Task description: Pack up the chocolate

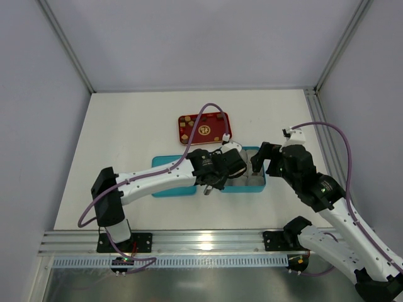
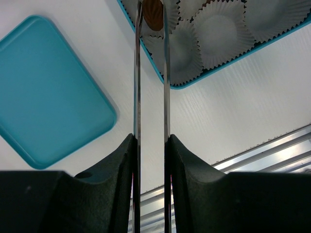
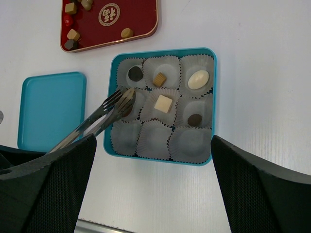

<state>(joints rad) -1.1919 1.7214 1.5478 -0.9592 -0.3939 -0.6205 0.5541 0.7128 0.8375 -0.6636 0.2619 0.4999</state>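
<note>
My left gripper [image 2: 151,141] is shut on metal tongs [image 2: 137,73]. Their tips are apart above a round brown chocolate [image 2: 152,14] in the middle-left paper cup of the teal box [image 3: 160,51]; the tongs [image 3: 104,115] also show in the right wrist view. The box holds several chocolates: dark round [image 3: 135,73], tan square [image 3: 159,79], cream oval [image 3: 198,80], cream square [image 3: 164,103], brown round [image 3: 195,119]. The bottom row of cups is empty. My right gripper [image 3: 153,145] is open and empty, above the box's right end. More pieces [image 3: 73,35] lie on the red tray [image 3: 141,14].
The teal lid [image 3: 51,109] lies flat to the left of the box; it also shows in the left wrist view [image 2: 48,97]. In the top view the red tray [image 1: 204,141] sits just behind the box [image 1: 242,190]. An aluminium rail [image 1: 208,242] runs along the near table edge.
</note>
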